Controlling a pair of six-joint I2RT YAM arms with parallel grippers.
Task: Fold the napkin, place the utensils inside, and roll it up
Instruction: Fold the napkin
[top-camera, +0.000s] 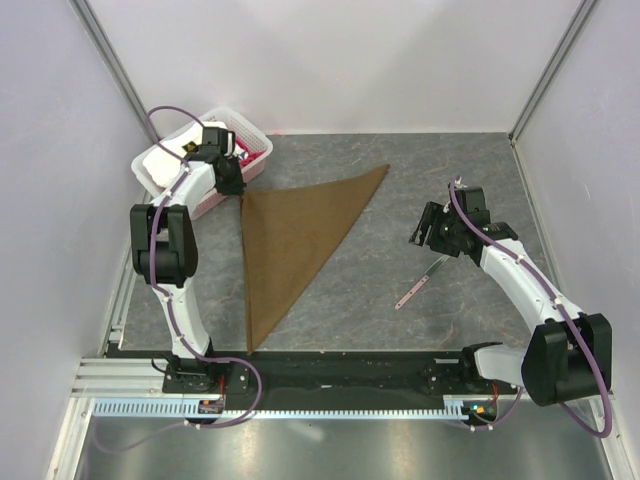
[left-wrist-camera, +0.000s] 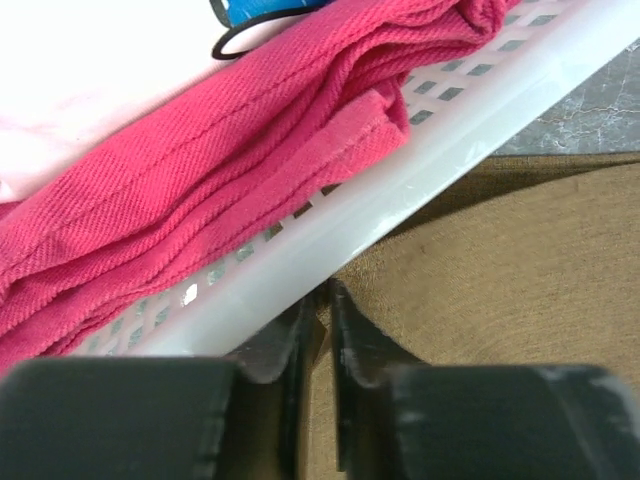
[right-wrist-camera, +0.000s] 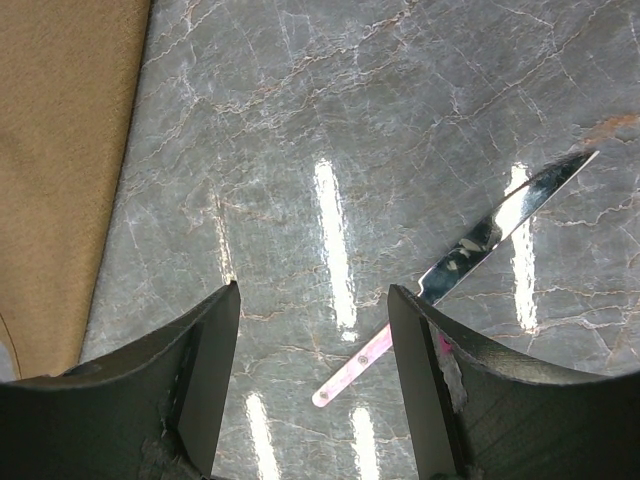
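Triangular napkin (top-camera: 290, 240), left jaws perhaps pinching its corner, right jaws open

Bright, even overhead light casts only soft shadows. White glare streaks the glossy grey marbled bench (right-wrist-camera: 300, 120) and the slim silvery metal utensil (right-wrist-camera: 470, 255). The pale white cloth (left-wrist-camera: 100, 60) is overexposed, and the black left pincer (left-wrist-camera: 320, 300) is blurred close to the lens.

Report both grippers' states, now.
Left gripper: jaws almost together at the napkin corner; a grip cannot be told.
Right gripper: open, empty, by the utensil.
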